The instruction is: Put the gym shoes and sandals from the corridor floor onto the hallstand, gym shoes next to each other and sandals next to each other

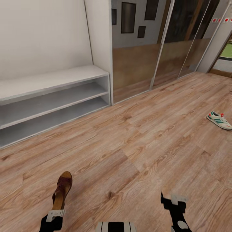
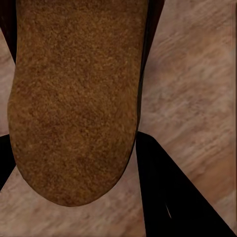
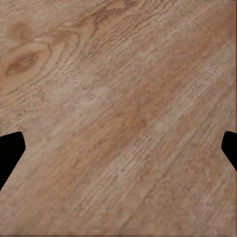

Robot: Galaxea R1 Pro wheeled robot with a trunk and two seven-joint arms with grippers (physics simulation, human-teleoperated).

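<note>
1. Head view: the left gripper (image 1: 55, 215), down at seven o'clock, holds a dark-brown sandal (image 1: 62, 190) by its heel, toe pointing away toward twelve, not yet lifted off the floor for carrying to the white hallstand (image 1: 54, 96) at ten o'clock, whose shelves look bare. One gym shoe (image 1: 219, 120) lies on the corridor floor (image 1: 135, 151) at three o'clock. The right gripper (image 1: 174, 201) hangs at five o'clock, free.
2. Left wrist view: fingers (image 2: 168, 192) are clamped on the sandal's tan footbed (image 2: 74, 108).
3. Right wrist view: fingertips (image 3: 10, 148) stand wide apart above bare planks (image 3: 118, 113).
</note>
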